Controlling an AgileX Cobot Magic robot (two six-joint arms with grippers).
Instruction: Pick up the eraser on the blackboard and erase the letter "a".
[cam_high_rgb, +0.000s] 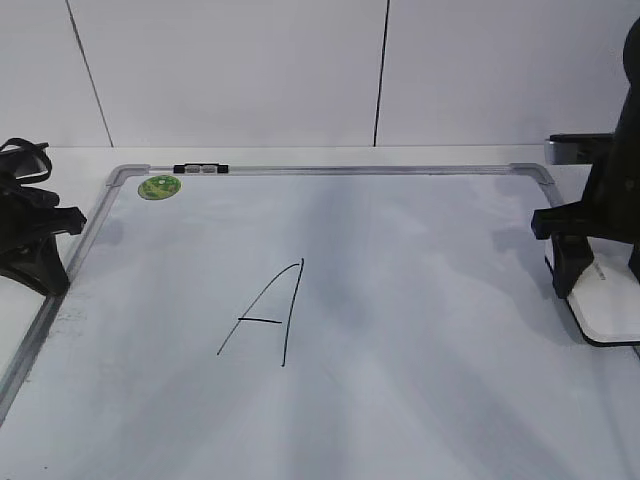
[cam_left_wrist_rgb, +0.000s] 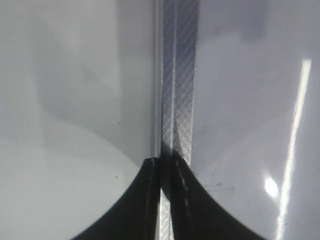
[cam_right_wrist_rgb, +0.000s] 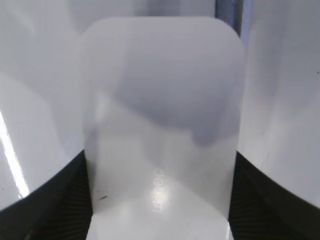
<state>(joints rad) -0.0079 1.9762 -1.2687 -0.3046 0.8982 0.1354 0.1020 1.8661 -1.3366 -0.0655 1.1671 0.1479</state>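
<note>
The blackboard (cam_high_rgb: 420, 250) is a white board with a silver frame, lying flat. Only a large uppercase "A" (cam_high_rgb: 268, 316) shows on it; the small letter "a" shows in no view. The white eraser (cam_high_rgb: 612, 305) is above the board's right edge. My right gripper (cam_high_rgb: 598, 283) holds it with a finger against each long side. In the right wrist view the eraser (cam_right_wrist_rgb: 160, 100) fills the space between the jaws (cam_right_wrist_rgb: 160, 167). My left gripper (cam_high_rgb: 40, 262) is shut and empty at the board's left edge, over the frame strip (cam_left_wrist_rgb: 177, 75).
A round green sticker (cam_high_rgb: 160, 186) and a small black-and-silver clip (cam_high_rgb: 200, 169) sit at the board's far left corner. A white wall stands behind the table. The dark device (cam_high_rgb: 570, 150) by the far right corner is part of my right gripper.
</note>
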